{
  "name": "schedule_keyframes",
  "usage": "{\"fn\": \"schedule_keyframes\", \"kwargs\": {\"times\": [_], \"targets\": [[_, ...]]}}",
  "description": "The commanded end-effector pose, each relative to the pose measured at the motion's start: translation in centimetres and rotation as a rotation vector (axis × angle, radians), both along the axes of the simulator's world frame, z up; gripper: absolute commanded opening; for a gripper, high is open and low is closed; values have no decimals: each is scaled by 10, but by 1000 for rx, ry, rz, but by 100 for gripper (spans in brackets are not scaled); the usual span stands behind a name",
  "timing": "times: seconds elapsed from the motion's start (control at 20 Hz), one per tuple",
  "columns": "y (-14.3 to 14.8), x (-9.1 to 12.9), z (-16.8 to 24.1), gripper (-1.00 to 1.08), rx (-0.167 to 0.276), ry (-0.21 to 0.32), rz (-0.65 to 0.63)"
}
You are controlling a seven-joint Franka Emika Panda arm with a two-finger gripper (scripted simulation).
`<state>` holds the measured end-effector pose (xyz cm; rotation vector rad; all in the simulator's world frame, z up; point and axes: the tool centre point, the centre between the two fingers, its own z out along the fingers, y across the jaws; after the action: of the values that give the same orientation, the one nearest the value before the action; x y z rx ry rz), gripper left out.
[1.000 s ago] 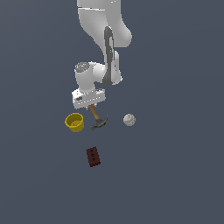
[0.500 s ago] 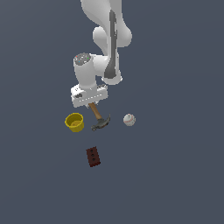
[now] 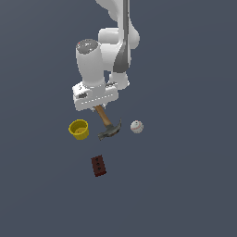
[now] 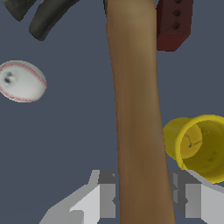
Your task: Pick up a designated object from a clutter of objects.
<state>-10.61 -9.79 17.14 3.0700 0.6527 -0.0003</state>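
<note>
Exterior view, arm reaching straight down, gripper (image 4: 142,199) clamped around hammer (image 3: 107,124) handle.

white arm reaching down from above, wrist vertical, gripper (image 4: 142,199) pointing downward, fingers (image 4: 103,197) closed on something

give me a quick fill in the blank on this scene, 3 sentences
1. The claw is closed on the hammer's ____.
2. The cup is coloured ____.
3. In the exterior view, the ____ lies to the right of the hammer's head.

Missing words: handle; yellow; baseball
</note>
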Motion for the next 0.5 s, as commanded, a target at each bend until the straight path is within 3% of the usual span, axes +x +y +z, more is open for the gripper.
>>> {"fn": "schedule_keyframes", "kwargs": {"times": [0.0,0.45], "targets": [[6,14,21,-100,-1,-2,0],[29,64,95,-100,1,-1,1]]}}
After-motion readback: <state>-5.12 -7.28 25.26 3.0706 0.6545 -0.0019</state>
